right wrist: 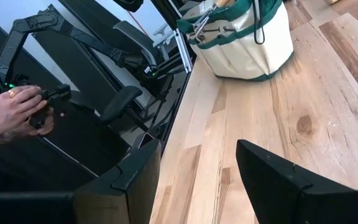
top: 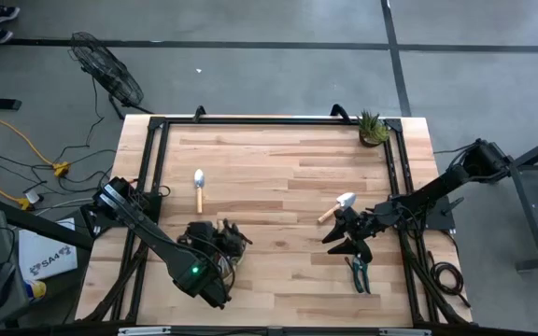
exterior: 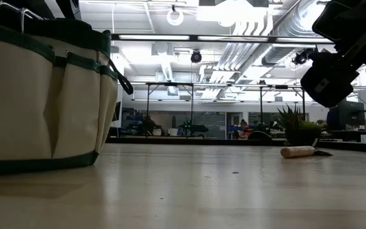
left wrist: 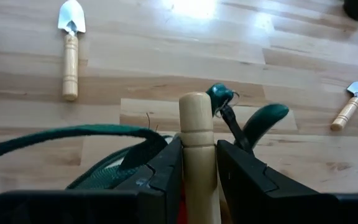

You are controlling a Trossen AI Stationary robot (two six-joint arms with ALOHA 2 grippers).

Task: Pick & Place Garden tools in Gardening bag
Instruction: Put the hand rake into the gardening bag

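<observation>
The beige gardening bag (exterior: 43, 95) with green trim stands at the near left of the table. Over it my left gripper (top: 220, 235) is shut on a wooden-handled tool (left wrist: 197, 124) whose head is hidden. Green pruner handles (left wrist: 257, 121) stick up out of the bag. One trowel (top: 199, 189) lies flat at the table's middle left, another trowel (top: 337, 207) at the middle right. Loose pruners (top: 358, 273) lie near the right front. My right gripper (top: 348, 241) hovers open between that trowel and those pruners, touching nothing. My left gripper pinches the tool's wooden handle (left wrist: 197, 158) between its two fingers, a little below the handle's rounded free end. The fingers slant down over the bag and lie along the handle. The free end points out past the fingertips; the gripper hides the tool's other end.
A small potted plant (top: 374, 129) stands at the far right corner. The bag's green loop handle (left wrist: 73, 134) arches beside my left fingers. Beyond the table's left edge a person's hand (right wrist: 17, 112) holds a control arm. Bare wood lies across the table's middle.
</observation>
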